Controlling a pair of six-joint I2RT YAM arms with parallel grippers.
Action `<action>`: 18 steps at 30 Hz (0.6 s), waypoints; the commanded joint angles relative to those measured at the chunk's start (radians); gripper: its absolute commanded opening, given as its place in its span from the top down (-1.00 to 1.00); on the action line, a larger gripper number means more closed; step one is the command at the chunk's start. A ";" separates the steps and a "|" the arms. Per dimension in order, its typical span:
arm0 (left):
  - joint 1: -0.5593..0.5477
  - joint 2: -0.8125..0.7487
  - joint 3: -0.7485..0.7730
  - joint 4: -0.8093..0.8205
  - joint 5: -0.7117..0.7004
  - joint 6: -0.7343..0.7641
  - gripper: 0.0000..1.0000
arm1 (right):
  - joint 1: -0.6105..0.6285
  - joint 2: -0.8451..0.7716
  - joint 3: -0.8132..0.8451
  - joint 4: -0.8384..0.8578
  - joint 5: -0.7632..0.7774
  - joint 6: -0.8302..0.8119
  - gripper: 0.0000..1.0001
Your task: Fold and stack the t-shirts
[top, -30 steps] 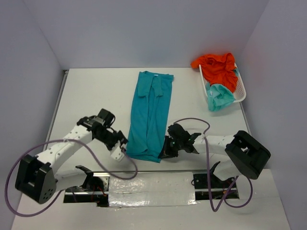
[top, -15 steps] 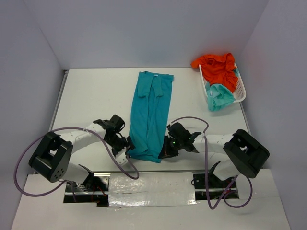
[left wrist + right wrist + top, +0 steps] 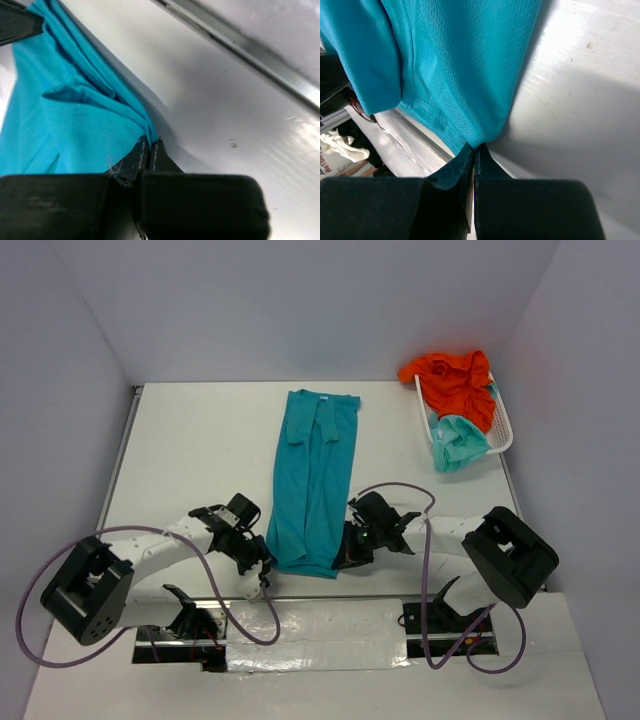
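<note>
A teal t-shirt [image 3: 315,475], folded lengthwise into a long narrow strip, lies on the white table with its collar end far and its hem near. My left gripper [image 3: 265,562] is at the hem's near-left corner. In the left wrist view that gripper [image 3: 150,142] is shut on the corner of the t-shirt [image 3: 65,115]. My right gripper [image 3: 343,558] is at the near-right corner. The right wrist view shows it [image 3: 474,147] shut on the hem edge of the t-shirt [image 3: 465,65]. Both grips are low at the table surface.
A white basket [image 3: 503,430] stands at the back right with an orange shirt [image 3: 455,380] and a pale mint shirt [image 3: 458,443] spilling over it. A shiny metal strip [image 3: 320,615] runs along the table's near edge, just on the near side of both grippers.
My left gripper has moved in to the hem's near-left corner and shut on it. The right gripper has kept its grip and barely moved.
</note>
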 commanded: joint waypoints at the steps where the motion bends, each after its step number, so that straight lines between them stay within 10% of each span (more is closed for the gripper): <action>1: -0.008 -0.105 -0.042 -0.031 0.049 -0.110 1.00 | -0.014 0.021 -0.010 -0.162 0.129 -0.109 1.00; 10: -0.103 -0.172 -0.051 0.056 0.005 -0.419 1.00 | -0.016 -0.046 0.048 -0.312 0.187 -0.250 1.00; 12: -0.106 -0.188 -0.051 0.030 0.007 -0.404 0.49 | -0.016 -0.045 0.048 -0.317 0.174 -0.268 1.00; 16: -0.108 -0.246 -0.066 -0.066 -0.019 -0.307 -0.30 | -0.011 -0.064 0.068 -0.345 0.154 -0.327 -0.08; 18: -0.106 -0.281 -0.072 -0.095 -0.047 -0.270 -0.76 | -0.008 -0.118 0.090 -0.402 0.170 -0.337 -0.20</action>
